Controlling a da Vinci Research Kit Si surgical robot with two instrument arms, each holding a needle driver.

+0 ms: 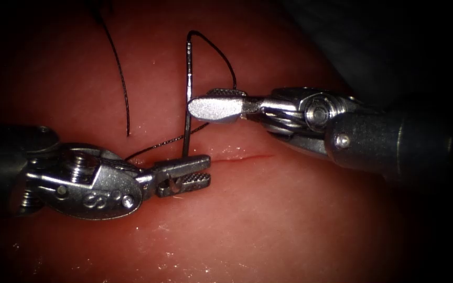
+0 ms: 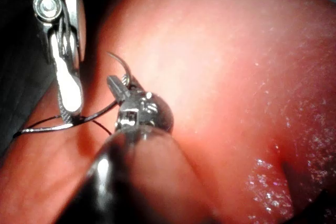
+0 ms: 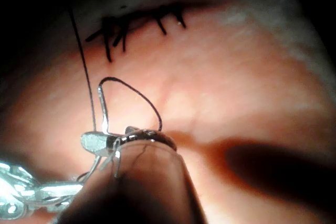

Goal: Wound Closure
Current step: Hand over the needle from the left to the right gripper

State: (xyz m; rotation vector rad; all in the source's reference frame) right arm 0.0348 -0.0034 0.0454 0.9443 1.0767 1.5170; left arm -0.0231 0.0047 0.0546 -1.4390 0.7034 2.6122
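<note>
Pink tissue (image 1: pixel 289 220) covers most of the field, with the thin red cut (image 1: pixel 239 157) running across its middle toward 3 o'clock.

At 9 o'clock the left hand (image 1: pixel 184 175) lies low on the tissue at the cut's left end. Its jaws stand narrowly apart, and the lower end of the needle (image 1: pixel 187 99) comes down right at the upper jaw. That end sits between the jaws. A strand of thread (image 1: pixel 169 140) passes over this hand toward 2 o'clock, and another strand hangs down from 11 o'clock.

Just left of centre the needle stands nearly upright, its thread end toward 12 o'clock, where the thread arcs over toward 1 o'clock.

From 3 o'clock the right hand (image 1: pixel 216 107) comes in with open jaws, its tips just at the needle about midway along its length; the thread drops behind it.

My judgement of the risks: the left hand alone holds the needle, so a loose clamp could let it twist or fall. The loop of thread could snag in either hand's jaws. The left hand's tips, resting on the tissue, could nick the cut's edge.
</note>
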